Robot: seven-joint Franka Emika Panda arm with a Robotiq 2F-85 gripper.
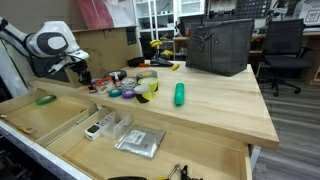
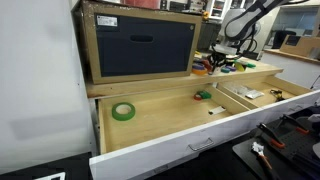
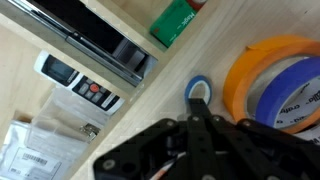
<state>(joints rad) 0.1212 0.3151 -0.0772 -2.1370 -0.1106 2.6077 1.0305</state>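
In the wrist view my gripper (image 3: 198,104) comes in from the bottom with its black fingers pressed together, shut, and nothing shows between them. Its tip lies over the near rim of a small blue tape roll (image 3: 198,86) lying flat on the wooden tabletop. I cannot tell whether it touches the roll. Just to the right lie a large orange tape roll (image 3: 250,70) and a wide blue tape roll (image 3: 298,95). In an exterior view the gripper (image 1: 80,72) hangs low over the table's left end, beside the cluster of tape rolls (image 1: 133,86).
A green cylinder (image 1: 180,94) and a black bag (image 1: 218,45) stand farther along the table. The open drawer (image 1: 60,120) below holds a green tape roll (image 2: 123,111), a white remote (image 3: 80,82) and plastic bags (image 3: 40,150). A big box (image 2: 140,45) sits on the tabletop.
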